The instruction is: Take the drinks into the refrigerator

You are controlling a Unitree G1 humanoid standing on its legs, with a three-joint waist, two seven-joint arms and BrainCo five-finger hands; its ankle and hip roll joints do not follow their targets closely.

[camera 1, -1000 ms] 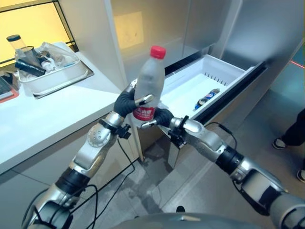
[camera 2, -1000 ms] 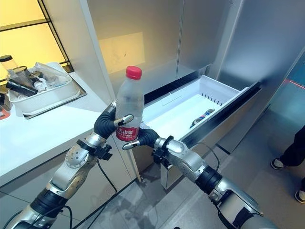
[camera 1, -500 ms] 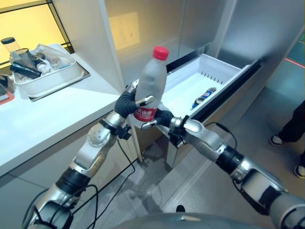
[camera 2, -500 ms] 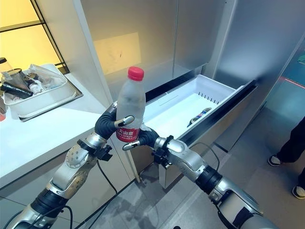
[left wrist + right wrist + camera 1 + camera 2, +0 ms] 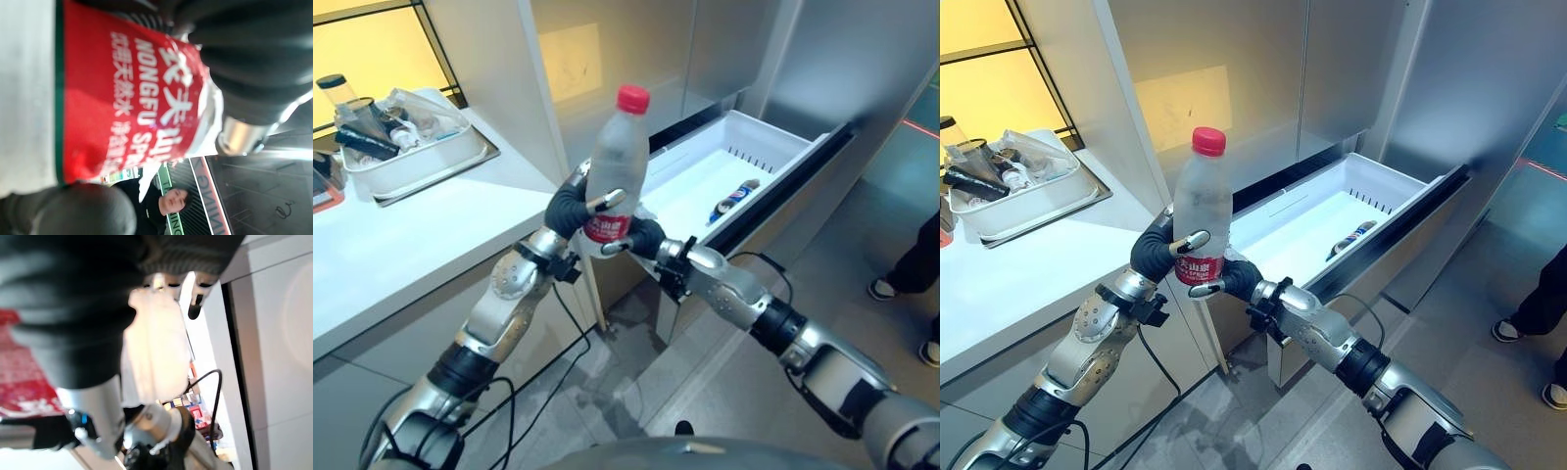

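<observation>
A white desk (image 5: 401, 245) sits on the left with a tray (image 5: 421, 162) of odds and ends. In the middle, beside the open right hand, the left hand (image 5: 570, 208) curls its fingers around a water bottle (image 5: 610, 162) with a red cap, held upright in the air. On the right, the fridge drawer (image 5: 773, 147) is open, with another drink (image 5: 736, 197) inside. Best to keep the bottle straight and carry it slowly over the drawer wall before letting go.

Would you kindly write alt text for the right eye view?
The left hand, beside the open right hand, holds an upright water bottle with a red cap. Behind it, an open white drawer holds one small bottle; a tray sits on the counter.
</observation>
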